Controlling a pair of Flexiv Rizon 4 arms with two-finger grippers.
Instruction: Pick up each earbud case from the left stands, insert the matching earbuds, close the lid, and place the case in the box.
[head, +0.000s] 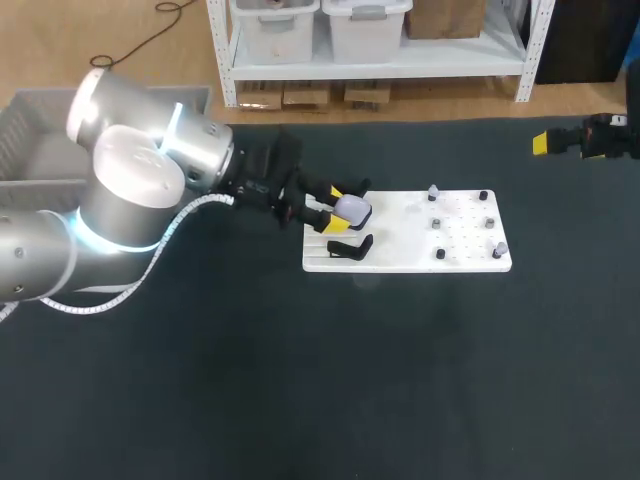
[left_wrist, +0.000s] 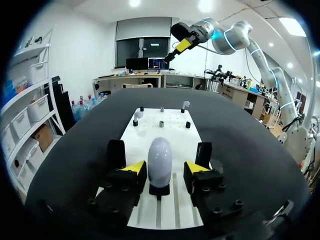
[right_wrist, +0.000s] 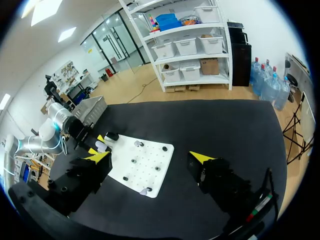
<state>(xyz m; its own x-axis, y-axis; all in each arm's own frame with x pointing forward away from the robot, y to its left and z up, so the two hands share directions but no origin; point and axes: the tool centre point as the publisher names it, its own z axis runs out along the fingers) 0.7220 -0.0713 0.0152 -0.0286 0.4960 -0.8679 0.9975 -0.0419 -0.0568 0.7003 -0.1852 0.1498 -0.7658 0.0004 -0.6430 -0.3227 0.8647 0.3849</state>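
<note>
Item: pale, egg-shaped earbud case (left_wrist: 160, 160), standing upright on a black mount (left_wrist: 159, 190) at the near-left end of a white board (head: 405, 262). Left end effector (left_wrist: 164, 169): fingers set moderately apart, one yellow tip on each side of the case; the left wrist view shows a sliver of space at one tip and a plainer gap at the other, so the case stands between the fingers and is not clamped. Adjacent on the board: a dark item (head: 350, 246) just beside the case on the robot's side, its kind unclear; small posts (head: 437, 223) in rows across the board's other half, two of them with whitish tops in the left wrist view. Nothing stands between the fingers and the case. Long slots in the board under the end effector appear in the head and left wrist views. Grey box (head: 40, 150): at the far-left corner, behind the left arm (head: 130, 200), seen in the head and right wrist views but not the left wrist view. Right end effector (right_wrist: 150, 159): fingers spread wide, holding nothing, raised off to the far right, well apart from the board. Worktop (head: 300, 400): dark, matte, uniform.
</note>
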